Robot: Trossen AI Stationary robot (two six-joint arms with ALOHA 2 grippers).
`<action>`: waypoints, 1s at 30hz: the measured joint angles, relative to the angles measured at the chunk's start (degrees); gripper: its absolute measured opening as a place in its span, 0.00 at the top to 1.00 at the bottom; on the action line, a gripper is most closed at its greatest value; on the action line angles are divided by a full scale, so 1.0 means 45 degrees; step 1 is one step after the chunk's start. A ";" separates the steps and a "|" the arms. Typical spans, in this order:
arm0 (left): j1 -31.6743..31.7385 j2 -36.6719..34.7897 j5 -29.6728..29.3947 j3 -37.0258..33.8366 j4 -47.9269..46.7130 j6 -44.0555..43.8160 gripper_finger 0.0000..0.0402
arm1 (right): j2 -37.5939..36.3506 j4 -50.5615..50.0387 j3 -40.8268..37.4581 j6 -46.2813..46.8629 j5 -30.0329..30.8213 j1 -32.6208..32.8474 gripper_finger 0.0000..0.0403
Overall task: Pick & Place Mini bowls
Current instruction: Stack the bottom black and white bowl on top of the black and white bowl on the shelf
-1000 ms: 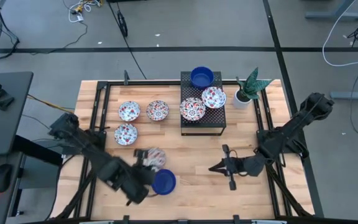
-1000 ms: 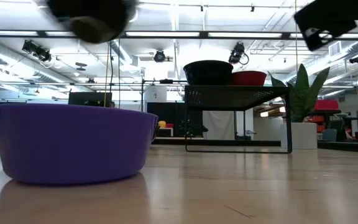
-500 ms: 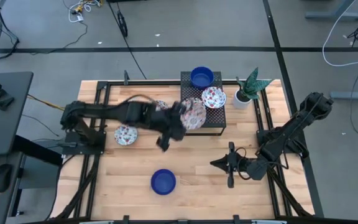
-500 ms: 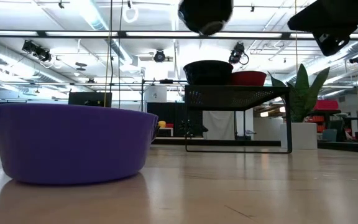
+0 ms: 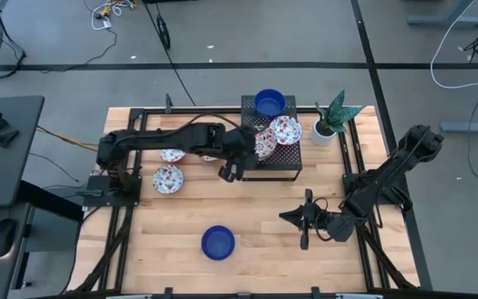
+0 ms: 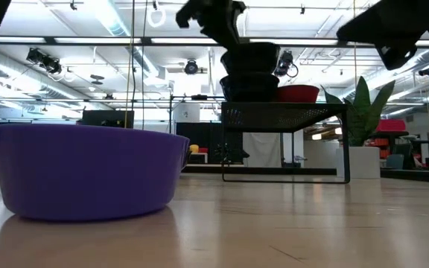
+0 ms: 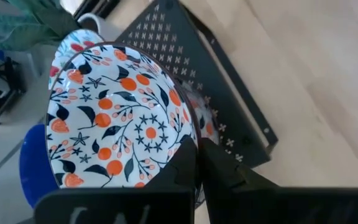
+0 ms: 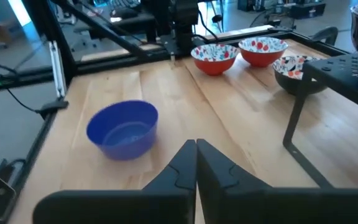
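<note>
High view first: the left end effector (image 5: 241, 156) is stretched out over the near-left corner of the black rack (image 5: 293, 165), clamped on the rim of a floral bowl (image 5: 263, 143) that sits tilted above the rack. Another floral bowl (image 5: 285, 129) and a blue bowl (image 5: 269, 103) are on the rack too, with a potted plant (image 5: 332, 119) just beside it. Three more floral bowls show on the desk (image 5: 264, 208) left of the rack, one in the open, one partly and one mostly hidden under the arm (image 5: 171, 155). A lone blue bowl (image 5: 218, 242) sits near the front edge. The right end effector (image 5: 304, 219) hangs low over the desk on the right, fingers pressed together and holding nothing.

Low view: that front blue bowl (image 6: 88, 171) fills the left side, and the rack (image 6: 285, 115) stands further back.

Left wrist view: the held bowl (image 7: 120, 121) is gripped at its rim, over the rack's perforated top (image 7: 185, 56).

Right wrist view: closed fingers (image 8: 194, 168), with the blue bowl (image 8: 123, 129) well ahead on the desk.
</note>
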 joint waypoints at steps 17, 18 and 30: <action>0.0155 0.0839 -0.0474 -0.0010 0.0233 -0.0241 0.95 | 0.0793 0.1011 0.0000 -0.0400 0.0073 0.0000 0.98; 0.0155 0.0841 -0.0469 -0.0010 0.0200 -0.0291 0.95 | 0.0793 0.1032 0.0000 -0.0421 0.0073 0.0000 0.98; 0.0169 0.0831 -0.0622 -0.0010 0.0199 -0.0665 0.92 | 0.0793 0.1194 0.0000 -0.0663 0.0073 0.0000 0.98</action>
